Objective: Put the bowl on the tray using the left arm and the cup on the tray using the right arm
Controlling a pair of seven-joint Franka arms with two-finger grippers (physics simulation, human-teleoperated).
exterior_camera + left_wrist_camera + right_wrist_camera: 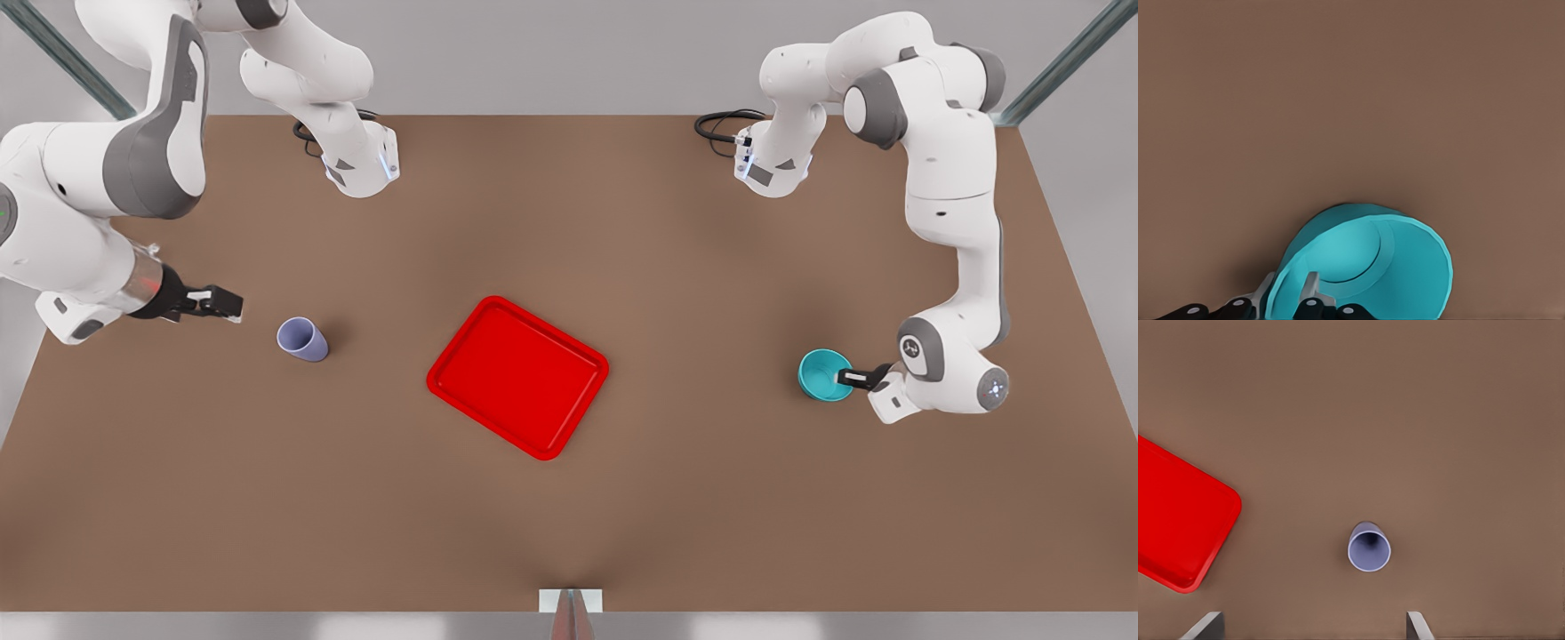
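The left gripper (852, 377) pinches the bowl's (822, 374) rim, seemingly clamped, well in from the desk's (569, 533) edges. The right gripper (233, 307) hangs spread beside the cup (302, 340); the tray (518, 376) sits mid-desk.

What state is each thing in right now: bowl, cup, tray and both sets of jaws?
bowl: on the table, off the tray, rim pinched, one finger inside, one outside.
cup: upright on the table, ungripped, off the tray.
tray: flat on the table, nothing on it.
left gripper: jaws shut on the bowl's wall.
right gripper: jaws open, short of the cup, not touching it.
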